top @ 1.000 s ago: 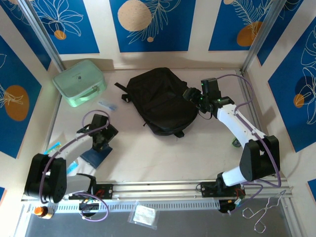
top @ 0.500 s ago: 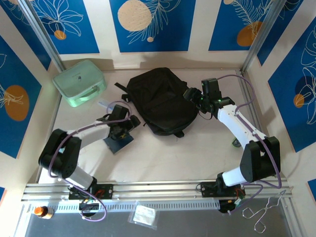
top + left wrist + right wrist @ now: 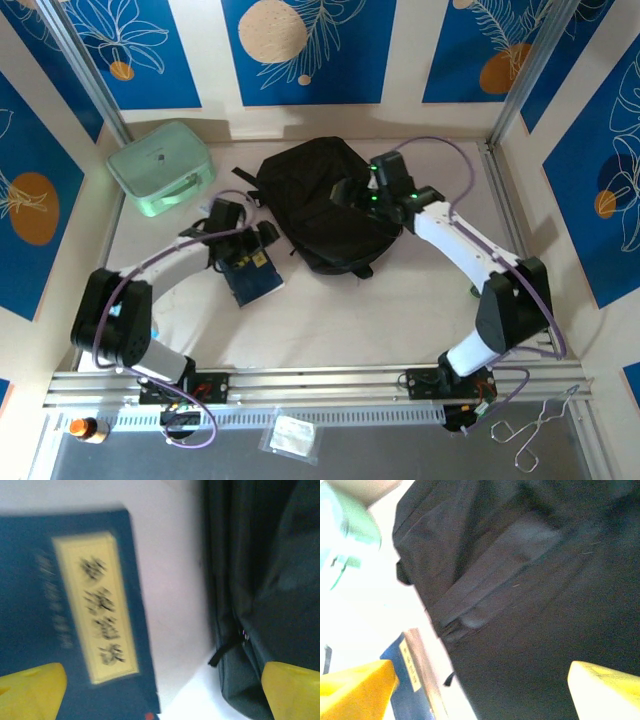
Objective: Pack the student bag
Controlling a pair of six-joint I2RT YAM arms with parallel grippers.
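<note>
The student bag (image 3: 318,205) is a large black backpack lying flat in the middle of the table. A blue book with a yellow title label (image 3: 252,276) lies flat just left of its near corner. My left gripper (image 3: 264,240) hangs open above the gap between the book (image 3: 75,620) and the bag's zipped side (image 3: 260,580), with nothing between its yellow fingertips (image 3: 35,690). My right gripper (image 3: 347,192) is open over the top of the bag (image 3: 530,605). The book's edge (image 3: 415,675) shows at the lower left of the right wrist view.
A mint-green hard case with a handle (image 3: 160,167) stands at the back left, also seen as a green blur (image 3: 350,525). Blue patterned walls close in the table on three sides. A clear packet (image 3: 293,436) and metal tongs (image 3: 535,432) lie in front of the rail.
My left arm brought the blue book from the near left across to the bag's left side. My right gripper swung left from the bag's right edge to over its top.
</note>
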